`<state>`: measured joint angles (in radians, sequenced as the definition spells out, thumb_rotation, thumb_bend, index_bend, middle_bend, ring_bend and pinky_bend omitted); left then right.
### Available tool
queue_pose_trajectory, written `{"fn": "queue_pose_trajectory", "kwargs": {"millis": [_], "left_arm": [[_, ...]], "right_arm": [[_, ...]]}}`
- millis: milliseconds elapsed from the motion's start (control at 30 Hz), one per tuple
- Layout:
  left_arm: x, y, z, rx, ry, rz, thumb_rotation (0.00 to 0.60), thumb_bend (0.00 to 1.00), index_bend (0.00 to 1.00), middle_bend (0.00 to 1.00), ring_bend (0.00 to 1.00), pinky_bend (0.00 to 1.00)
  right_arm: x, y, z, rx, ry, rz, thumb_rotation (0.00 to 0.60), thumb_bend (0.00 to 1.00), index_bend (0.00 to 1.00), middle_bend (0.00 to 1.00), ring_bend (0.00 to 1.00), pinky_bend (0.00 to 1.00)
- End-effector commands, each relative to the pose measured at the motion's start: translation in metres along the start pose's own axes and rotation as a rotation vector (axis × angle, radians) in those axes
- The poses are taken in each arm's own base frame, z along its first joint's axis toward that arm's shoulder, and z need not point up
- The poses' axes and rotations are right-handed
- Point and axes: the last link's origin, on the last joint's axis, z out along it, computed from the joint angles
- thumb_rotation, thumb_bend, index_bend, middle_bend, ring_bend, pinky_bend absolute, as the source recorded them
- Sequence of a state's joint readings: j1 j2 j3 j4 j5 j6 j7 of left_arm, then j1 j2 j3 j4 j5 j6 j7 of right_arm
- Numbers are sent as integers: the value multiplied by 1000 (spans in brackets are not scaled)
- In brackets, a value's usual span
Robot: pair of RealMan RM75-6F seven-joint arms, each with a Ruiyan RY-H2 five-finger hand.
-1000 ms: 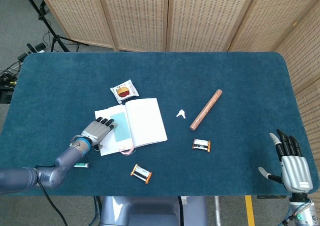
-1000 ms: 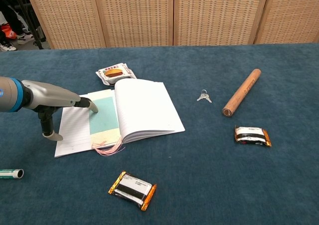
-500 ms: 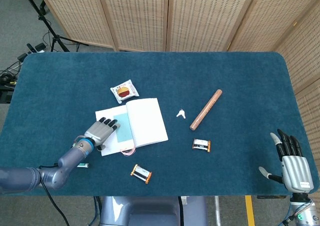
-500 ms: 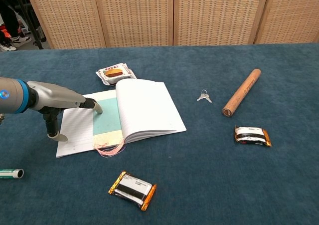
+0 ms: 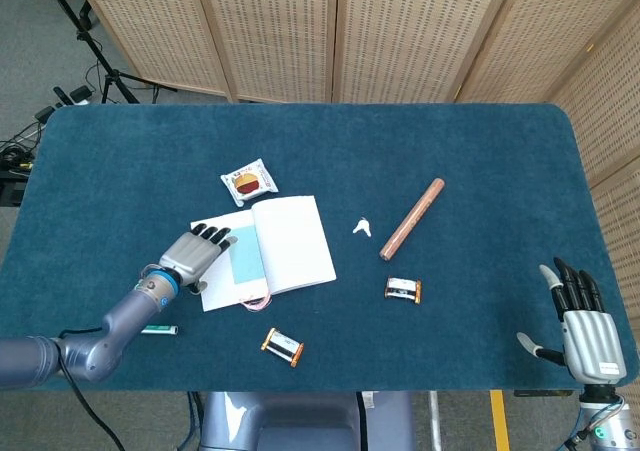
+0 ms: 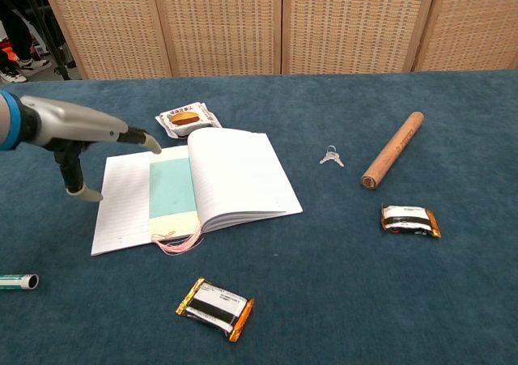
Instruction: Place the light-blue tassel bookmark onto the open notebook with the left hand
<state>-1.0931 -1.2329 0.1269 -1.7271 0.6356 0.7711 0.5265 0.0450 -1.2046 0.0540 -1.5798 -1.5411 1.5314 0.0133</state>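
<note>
The light-blue bookmark (image 6: 172,188) lies flat on the left page of the open notebook (image 6: 235,175), its pink tassel (image 6: 180,241) hanging over the near edge. In the head view the bookmark (image 5: 246,262) shows on the notebook (image 5: 292,241) too. My left hand (image 6: 77,130) hovers above the notebook's left edge with fingers spread and nothing in it; the head view shows this hand (image 5: 192,254) over the left page. My right hand (image 5: 583,321) is at the table's near right corner, fingers extended, empty.
A snack packet (image 6: 186,118) lies behind the notebook. Keys (image 6: 330,156), a brown cylinder (image 6: 393,149) and a wrapped bar (image 6: 409,220) are to the right. Another wrapped bar (image 6: 215,307) sits near the front, and a small tube (image 6: 16,282) at the front left.
My left hand has lifted off the bookmark and drawn back up and to the left. The bookmark stays on the page. The right hand has not moved.
</note>
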Motion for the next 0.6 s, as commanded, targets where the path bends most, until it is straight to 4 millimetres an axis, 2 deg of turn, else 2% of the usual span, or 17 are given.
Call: {"fn": "queue_pose_trajectory", "kwargs": {"millis": [33, 200, 333, 400, 433, 467, 600], "left_arm": [[21, -6, -20, 9, 94, -47, 600, 302, 46, 0, 0, 0], [21, -11, -44, 15, 168, -146, 600, 298, 46, 0, 0, 0], [9, -20, -63, 41, 275, -173, 600, 294, 45, 0, 0, 0], [-5, -29, -75, 86, 346, -159, 600, 292, 45, 0, 0, 0], [-19, -38, -85, 143, 381, -180, 600, 291, 45, 0, 0, 0], [-35, -42, -97, 178, 435, -226, 600, 288, 45, 0, 0, 0], [-70, -51, -120, 220, 527, -324, 600, 281, 46, 0, 0, 0]], "right_arm": [[0, 0, 0, 1, -2, 0, 600, 156, 0, 0, 0, 0], [-1, 1, 0, -2, -10, -1, 600, 156, 0, 0, 0, 0], [-2, 1, 1, -5, -26, -1, 600, 156, 0, 0, 0, 0], [-3, 2, 2, -5, -36, -2, 600, 156, 0, 0, 0, 0], [-4, 2, 2, -5, -42, -3, 600, 156, 0, 0, 0, 0], [-4, 3, 3, -8, -47, -2, 600, 156, 0, 0, 0, 0], [-4, 4, 3, -15, -51, -3, 600, 156, 0, 0, 0, 0]]}}
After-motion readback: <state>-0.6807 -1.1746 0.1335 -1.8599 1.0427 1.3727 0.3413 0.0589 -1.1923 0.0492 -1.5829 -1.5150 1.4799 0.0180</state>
